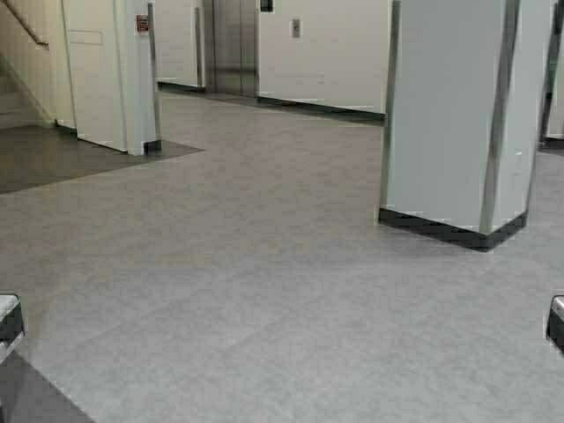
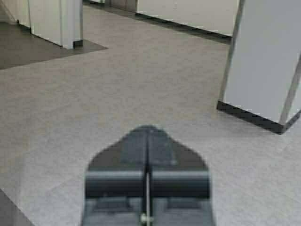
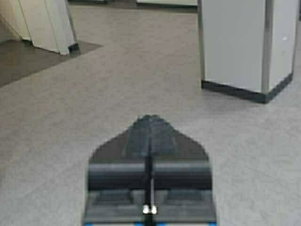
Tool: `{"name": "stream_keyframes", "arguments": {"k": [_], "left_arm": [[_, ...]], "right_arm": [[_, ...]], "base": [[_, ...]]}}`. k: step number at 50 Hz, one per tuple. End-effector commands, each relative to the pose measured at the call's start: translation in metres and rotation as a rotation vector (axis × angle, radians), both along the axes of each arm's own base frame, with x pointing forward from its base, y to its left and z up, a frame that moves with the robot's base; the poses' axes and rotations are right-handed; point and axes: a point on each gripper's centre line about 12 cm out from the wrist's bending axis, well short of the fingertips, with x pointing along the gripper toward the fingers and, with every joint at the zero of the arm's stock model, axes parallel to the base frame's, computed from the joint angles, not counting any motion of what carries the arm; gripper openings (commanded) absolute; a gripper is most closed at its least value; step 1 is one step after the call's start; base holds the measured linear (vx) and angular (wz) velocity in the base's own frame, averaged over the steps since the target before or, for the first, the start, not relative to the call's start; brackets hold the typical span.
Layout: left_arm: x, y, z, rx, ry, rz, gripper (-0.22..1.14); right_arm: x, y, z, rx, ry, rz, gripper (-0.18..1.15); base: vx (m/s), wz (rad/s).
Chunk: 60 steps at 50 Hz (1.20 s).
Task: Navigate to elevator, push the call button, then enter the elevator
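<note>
Far across the floor [image 1: 264, 264], the elevator [image 1: 233, 44] stands in the back wall, the call button [image 1: 296, 28] on the wall just to its right. A pillar [image 1: 458, 123] stands nearer on the right; a wall corner [image 1: 115, 79] stands at left, stairs [image 1: 13, 97] beyond it.
</note>
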Motion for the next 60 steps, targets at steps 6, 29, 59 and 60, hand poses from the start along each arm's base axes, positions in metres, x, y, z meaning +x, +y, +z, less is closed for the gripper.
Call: {"name": "stream_keyframes", "arguments": {"k": [6,29,59,60], "left_arm": [[0.004,0.0,0.011,0.003,-0.029,0.0,0.02],[-0.013,0.0,0.017,-0.013,-0.092,0.001,0.02],[-0.002,0.001,0.014,-0.029,-0.041,0.002,0.02],[-0.002,0.001,0.014,-0.03,-0.041,0.003,0.02]], "right_arm": [[0.002,0.001,0.017,0.024,-0.047,0.006,0.05],[0.011,0.001,0.014,0.074,-0.021,0.009,0.05],[0.01,0.011,0.019,-0.047,-0.011,0.066,0.05],[0.011,0.011,0.019,-0.047,-0.011,0.066,0.05]], "base": [[0.81,0.13],[0.82,-0.02],[0.83,0.17],[0.84,0.12]]}}
